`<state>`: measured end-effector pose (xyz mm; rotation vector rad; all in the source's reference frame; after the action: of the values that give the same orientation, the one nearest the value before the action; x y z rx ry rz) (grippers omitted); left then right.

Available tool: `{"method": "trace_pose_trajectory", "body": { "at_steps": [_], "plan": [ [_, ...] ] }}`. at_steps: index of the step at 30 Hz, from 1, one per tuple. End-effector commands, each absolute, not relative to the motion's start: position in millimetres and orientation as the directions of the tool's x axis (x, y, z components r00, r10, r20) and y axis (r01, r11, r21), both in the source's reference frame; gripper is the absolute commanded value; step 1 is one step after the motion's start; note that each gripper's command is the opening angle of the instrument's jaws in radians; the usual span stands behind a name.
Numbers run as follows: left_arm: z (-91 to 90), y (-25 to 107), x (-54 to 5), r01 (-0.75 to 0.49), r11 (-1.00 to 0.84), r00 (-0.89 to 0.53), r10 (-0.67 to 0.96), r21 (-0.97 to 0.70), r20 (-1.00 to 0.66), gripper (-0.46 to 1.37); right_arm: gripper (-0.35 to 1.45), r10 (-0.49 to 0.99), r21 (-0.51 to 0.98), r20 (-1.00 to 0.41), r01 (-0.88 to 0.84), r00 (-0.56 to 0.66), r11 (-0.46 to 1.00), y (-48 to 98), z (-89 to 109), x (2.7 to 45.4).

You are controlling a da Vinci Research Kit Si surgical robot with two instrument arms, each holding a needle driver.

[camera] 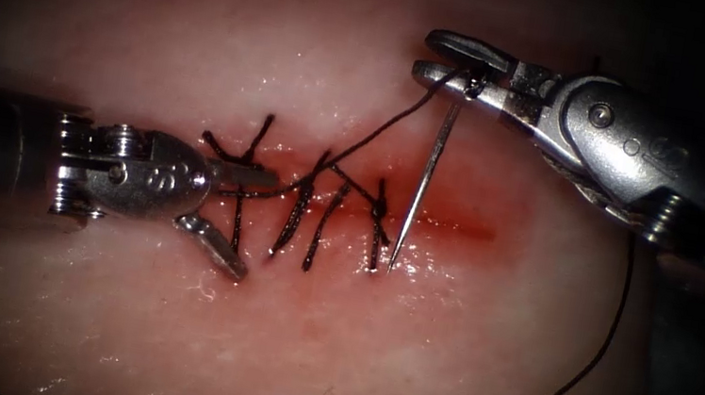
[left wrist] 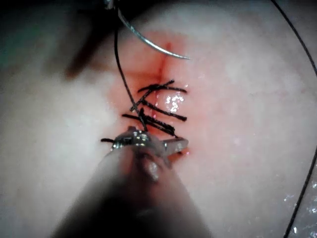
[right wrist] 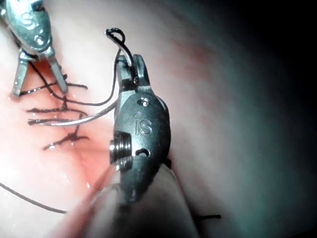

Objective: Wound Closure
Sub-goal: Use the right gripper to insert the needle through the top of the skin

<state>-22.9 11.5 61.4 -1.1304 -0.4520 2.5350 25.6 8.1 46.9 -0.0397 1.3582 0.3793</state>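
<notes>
Count: two tools, left tool (camera: 228, 210) and right tool (camera: 452, 59). Left has two jaws, spread apart, nothing between them. Right has two jaws, closed on one needle (camera: 423, 186) near its thread end. One needle total, curved, tip down at the tissue (camera: 212, 11) just right of the last stitch; can't tell if the tip is in. One piece of tissue, one cut (camera: 453, 226). Stitches (camera: 326, 212) across the cut: about five dark crossings, exact number hard to call where they overlap. One long thread (camera: 582, 370) running from the needle end back to the stitches by the left tool. One patch of red fluid (camera: 442, 205) along the cut.
</notes>
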Motion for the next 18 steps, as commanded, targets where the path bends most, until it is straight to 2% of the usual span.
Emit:
{"method": "trace_pose_trajectory", "body": {
  "at_steps": [1,4,10,16,18],
  "plan": [
    [60.9,11.7,-22.9,-0.18,-0.899,-0.619,0.419,-0.399,-0.664,0.76,-0.35,0.242,0.188,-0.957,-0.292,0.16,0.938,8.2,47.0,25.6],
    [59.5,12.2,-22.9,-0.197,-0.904,-0.597,0.417,-0.379,-0.685,0.8,-0.35,0.236,0.181,-0.958,-0.291,0.165,0.939,8.5,47.3,25.5],
    [56.5,13.1,-23.2,-0.232,-0.906,-0.549,0.422,-0.353,-0.722,0.66,-0.35,0.212,0.156,-0.962,-0.286,0.173,0.945,9.2,47.9,25.1],
    [55.3,12.0,-24.5,-0.206,-0.909,-0.539,0.415,-0.363,-0.733,0.51,-0.35,0.135,0.077,-0.971,-0.272,0.199,0.959,10.2,48.3,24.9],
    [55.4,11.5,-25.0,-0.193,-0.911,-0.535,0.408,-0.364,-0.739,0.41,-0.35,0.107,0.049,-0.973,-0.265,0.207,0.963,10.6,48.4,24.8]
  ]
}}
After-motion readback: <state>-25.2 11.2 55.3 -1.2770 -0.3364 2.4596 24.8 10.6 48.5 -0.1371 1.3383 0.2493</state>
